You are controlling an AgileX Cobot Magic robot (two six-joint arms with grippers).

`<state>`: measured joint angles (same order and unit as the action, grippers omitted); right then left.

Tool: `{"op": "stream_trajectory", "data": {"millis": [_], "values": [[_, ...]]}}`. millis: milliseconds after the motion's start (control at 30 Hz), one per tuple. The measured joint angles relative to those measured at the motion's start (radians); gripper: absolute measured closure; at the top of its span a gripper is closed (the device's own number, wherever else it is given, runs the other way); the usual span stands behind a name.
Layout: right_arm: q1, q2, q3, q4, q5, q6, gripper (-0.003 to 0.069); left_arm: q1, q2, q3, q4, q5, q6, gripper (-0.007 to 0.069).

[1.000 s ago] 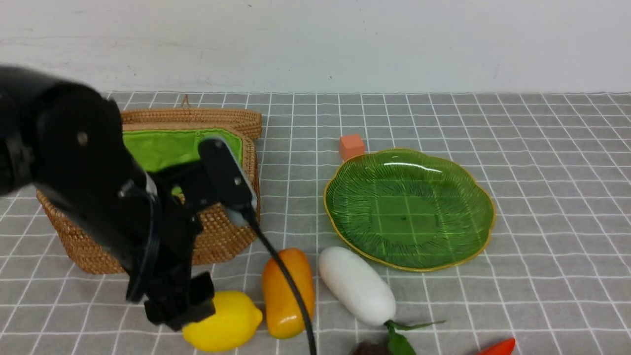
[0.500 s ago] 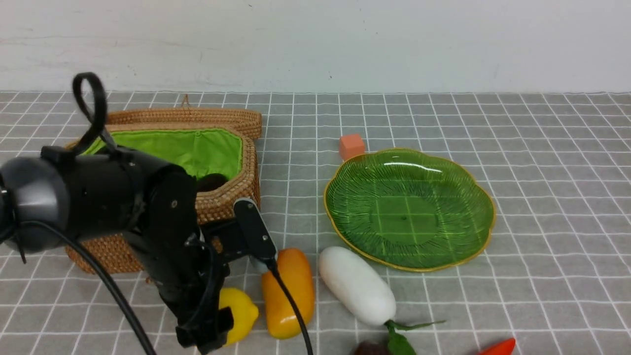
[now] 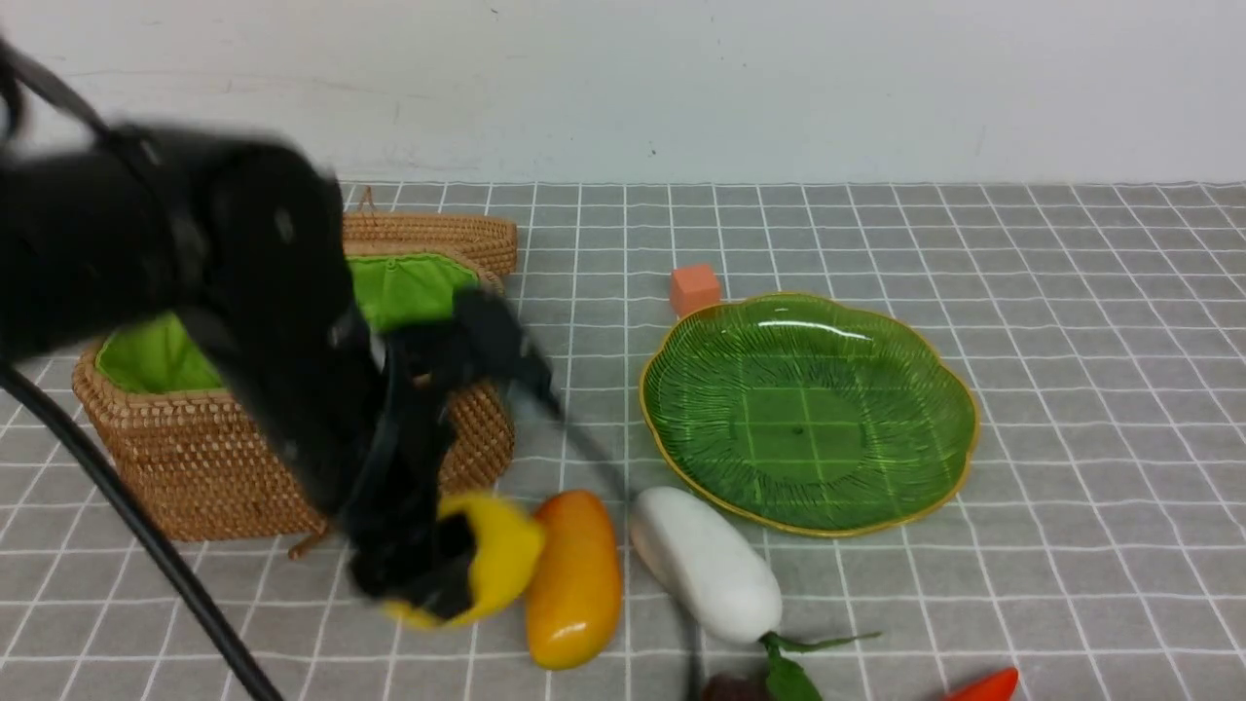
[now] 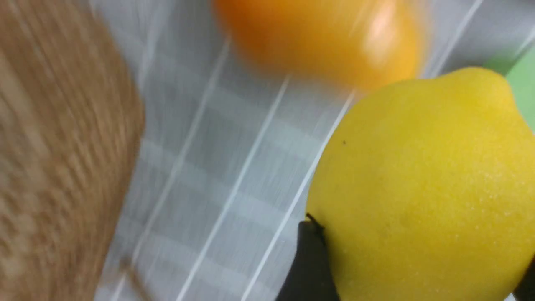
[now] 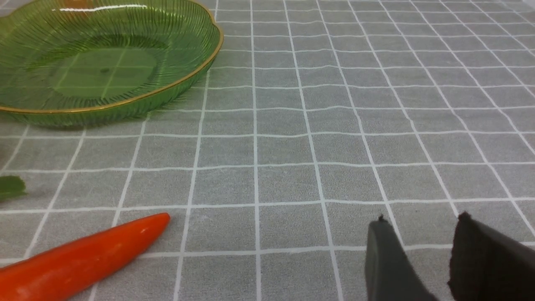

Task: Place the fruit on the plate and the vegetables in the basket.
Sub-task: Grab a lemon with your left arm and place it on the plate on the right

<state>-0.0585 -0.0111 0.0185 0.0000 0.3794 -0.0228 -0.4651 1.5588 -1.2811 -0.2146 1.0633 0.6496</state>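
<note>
The left gripper (image 3: pixel 465 572), badly blurred, is clenched around the one lemon (image 3: pixel 508 547), which seems just clear of the checked cloth (image 3: pixel 1071 487) beside the single mango (image 3: pixel 574 579). One white radish (image 3: pixel 703 565) lies between the mango and the plate (image 3: pixel 808 409). One basket (image 3: pixel 195 467) and one orange cube (image 3: pixel 694 288) stand behind. The right gripper (image 5: pixel 422 251) has its jaws slightly parted, holding nothing, near one red-orange vegetable (image 5: pixel 79 259).

Left claw (image 3: pixel 421 576) blurred, half-hiding lemon (image 3: pixel 506 550); purple fruit (image 3: pixel 725 689), red vegetable (image 3: pixel 983 686) cropped.

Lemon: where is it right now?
Front view, robot's left side: the lemon is held in the left gripper, right beside the mango and in front of the basket.
</note>
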Motion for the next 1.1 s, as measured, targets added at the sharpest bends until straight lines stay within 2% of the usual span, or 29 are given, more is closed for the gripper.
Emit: {"op": "stream_trajectory", "data": {"millis": [33,100,133,167,200,300,367,500,600,633,733,800,933,1100], "values": [[0.0,0.0,0.0,0.0,0.0,0.0,0.0418,0.0,0.0,-0.013,-0.024,-0.003,-0.003,0.0086],[0.0,0.0,0.0,0.0,0.0,0.0,0.0418,0.0,0.005,-0.075,-0.18,-0.063,-0.026,0.0086],[0.0,0.0,0.0,0.0,0.0,0.0,0.0418,0.0,0.01,-0.087,-0.214,-0.088,-0.03,0.0086],[0.0,0.0,0.0,0.0,0.0,0.0,0.0418,0.0,0.03,-0.113,-0.369,-0.166,-0.032,0.0086],[0.0,0.0,0.0,0.0,0.0,0.0,0.0418,0.0,0.033,-0.116,-0.386,-0.176,-0.032,0.0086],[0.0,0.0,0.0,0.0,0.0,0.0,0.0418,0.0,0.124,-0.154,-0.64,-0.343,0.033,0.0086],[0.0,0.0,0.0,0.0,0.0,0.0,0.0418,-0.011,0.194,-0.173,-0.721,-0.421,0.092,0.0086],[0.0,0.0,0.0,0.0,0.0,0.0,0.0418,-0.07,0.331,-0.212,-0.767,-0.566,0.17,0.0086],[0.0,0.0,0.0,0.0,0.0,0.0,0.0418,-0.119,0.396,-0.231,-0.767,-0.652,0.174,0.0086],[0.0,0.0,0.0,0.0,0.0,0.0,0.0418,-0.152,0.445,-0.239,-0.771,-0.732,0.172,0.0086],[0.0,0.0,0.0,0.0,0.0,0.0,0.0418,-0.202,0.504,-0.244,-0.776,-0.841,0.166,0.0081],[0.0,0.0,0.0,0.0,0.0,0.0,0.0418,-0.211,0.517,-0.244,-0.777,-0.862,0.166,0.0064],[0.0,0.0,0.0,0.0,0.0,-0.001,0.0418,-0.221,0.532,-0.244,-0.781,-0.883,0.179,-0.0033],[0.0,0.0,0.0,0.0,0.0,-0.001,0.0418,-0.22,0.532,-0.246,-0.786,-0.895,0.185,-0.0028]]}}
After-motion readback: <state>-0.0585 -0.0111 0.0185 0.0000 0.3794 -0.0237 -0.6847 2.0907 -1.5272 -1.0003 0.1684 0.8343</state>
